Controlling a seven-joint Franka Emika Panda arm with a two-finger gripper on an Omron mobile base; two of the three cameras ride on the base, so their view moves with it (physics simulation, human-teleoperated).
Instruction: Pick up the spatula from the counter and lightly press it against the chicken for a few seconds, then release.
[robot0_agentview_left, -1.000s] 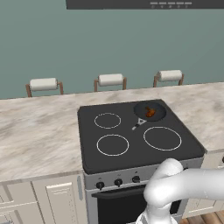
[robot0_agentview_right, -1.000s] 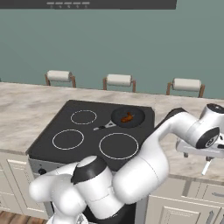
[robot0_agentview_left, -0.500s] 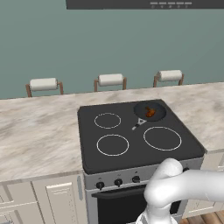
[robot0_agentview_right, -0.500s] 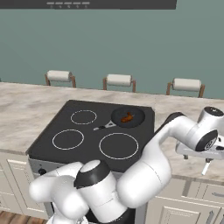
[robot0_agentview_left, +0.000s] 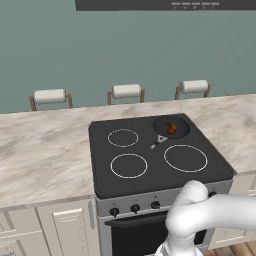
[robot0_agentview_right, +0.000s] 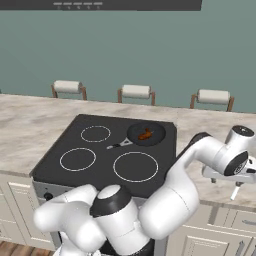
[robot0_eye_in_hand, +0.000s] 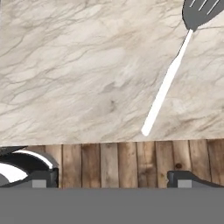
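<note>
Marble worktop (robot0_eye_in_hand: 78, 65) runs along a teal wall (robot0_agentview_left: 100, 55), with a black glass stove (robot0_agentview_left: 150, 155) set into it. Three white-cushioned stools (robot0_agentview_left: 126, 91) stand on its far side.

On the stove's rear right ring sits a dark pan (robot0_agentview_left: 171, 127), its handle pointing toward the front left. The chicken (robot0_agentview_left: 171, 128), a small orange-brown piece, lies inside the pan.

In the right base view the white arm (robot0_agentview_right: 200, 155) reaches out past the stove's right side, over the stretch of worktop there.

The hand view looks down on that stretch. The spatula (robot0_eye_in_hand: 168, 83) lies flat on the marble, set diagonally. Its dark slotted head is at the upper right, partly cut by the frame. Its white handle runs down to the left and ends just short of the worktop's edge. Beyond that edge shows the wooden floor (robot0_eye_in_hand: 118, 157).

The end effector (robot0_eye_in_hand: 114, 179) hangs above the edge with its fingertips (robot0_eye_in_hand: 41, 177) spread wide. Nothing is between them and it is clear of the spatula. The handle's end lies ahead of the gap, nearer the right-hand tip in this view.
</note>
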